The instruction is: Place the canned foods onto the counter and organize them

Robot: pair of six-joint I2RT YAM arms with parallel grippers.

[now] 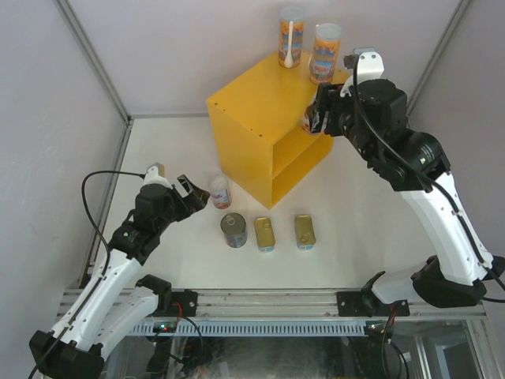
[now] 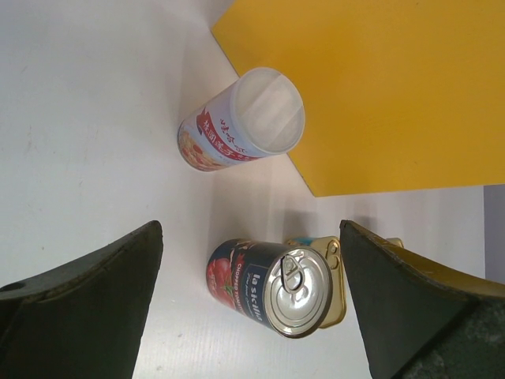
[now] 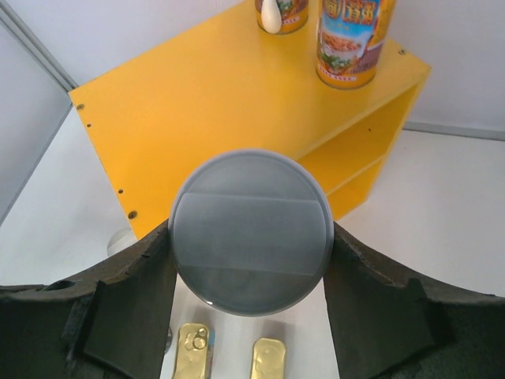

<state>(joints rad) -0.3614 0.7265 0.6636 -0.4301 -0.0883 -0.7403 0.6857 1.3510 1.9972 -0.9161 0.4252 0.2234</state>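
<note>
The yellow shelf unit (image 1: 252, 118) lies below and ahead of the right pincer (image 1: 317, 118), which is clamped on a tall can (image 3: 251, 230); two more cans (image 1: 292, 35) stand on its top beyond; the left pincer (image 1: 195, 196) gapes wide and empty, another slim can (image 1: 219, 191) just ahead on the table (image 1: 158, 142); the dark tin (image 1: 233, 230) and flat tins (image 1: 264, 234) sit to its right.

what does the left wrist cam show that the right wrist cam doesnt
Only the left wrist clearly shows the dark round tin with its pull-tab top and a white-lidded slim can standing on the table, ahead of the open left hand. Only the right wrist shows the right hand shut on a grey-lidded can, plus a tall can and a second tall can atop the counter. Both show the yellow counter and a flat gold tin.
</note>
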